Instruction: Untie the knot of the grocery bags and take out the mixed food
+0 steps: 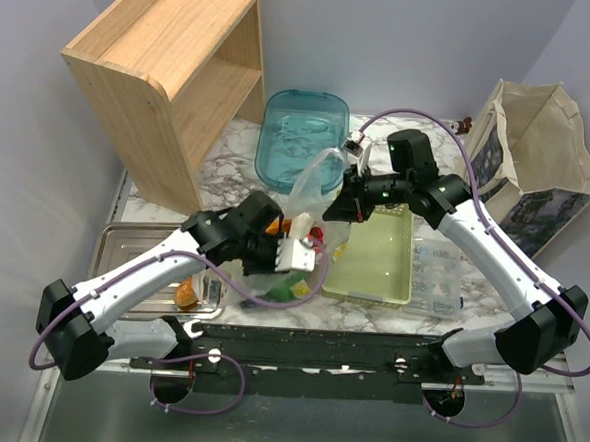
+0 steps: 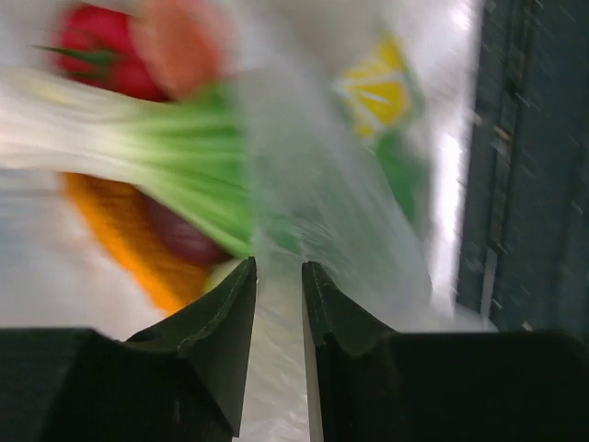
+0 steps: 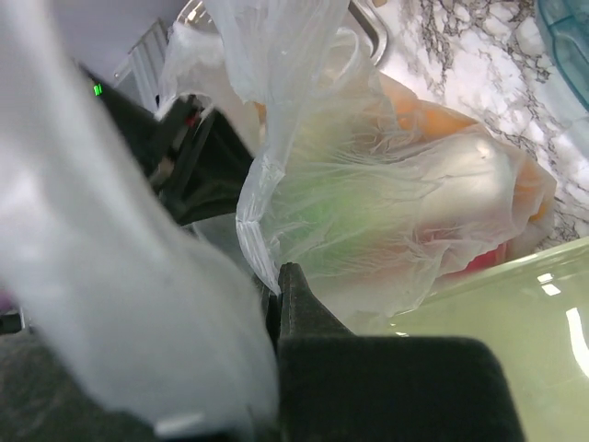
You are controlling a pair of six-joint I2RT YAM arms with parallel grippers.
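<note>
Only the right gripper is pinching the grocery bag (image 1: 310, 182), lying on the marble table (image 1: 229, 152) between steel tray (image 1: 123, 246) and green basket (image 1: 372, 271), grey walls (image 1: 406, 37) behind. The left gripper (image 2: 279, 267) is part open and empty, the right gripper (image 3: 276, 272) clamping tightly on a fold. Seemingly the bag is already open, calling next for taking out the food, with leafy vegetable (image 2: 175, 157) and tomato (image 2: 101, 46) waiting inside.

Left wrist view: contents of thin translucent whitish plastic grocery bag (image 2: 322, 184) blurred. Red round item (image 2: 101, 46), green-white leafy stalks (image 2: 156, 157), orange mass (image 2: 129, 244) unidentifiable.
Right wrist view: bag film hides one finger of right gripper (image 3: 272, 282); closure unreadable.
Top view: orange object (image 1: 186, 295) left of pale green rectangular plastic basket (image 1: 372, 271), half under left arm (image 1: 141, 277).
</note>
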